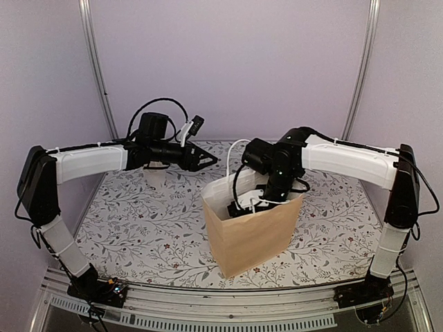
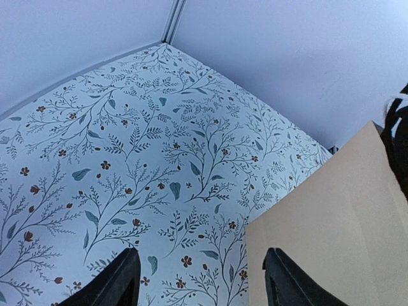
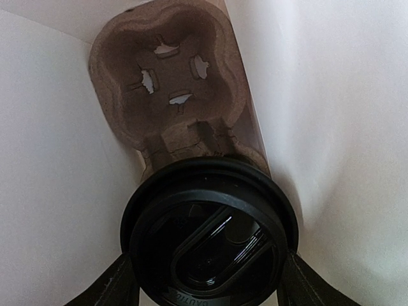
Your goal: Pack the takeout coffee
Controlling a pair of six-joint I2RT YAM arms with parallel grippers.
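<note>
The takeout coffee [image 3: 209,237] is deep inside the paper bag [image 3: 51,159], upright, seen from straight above. Only its round black lid shows, closed on the cup, glossy, with a raised oval shape on top; the cup body below is hidden. It is over the near pocket of the brown pulp carrier [image 3: 171,89]; whether it is seated there I cannot tell. The right gripper [image 3: 208,284] presses the lid's two sides.
</note>
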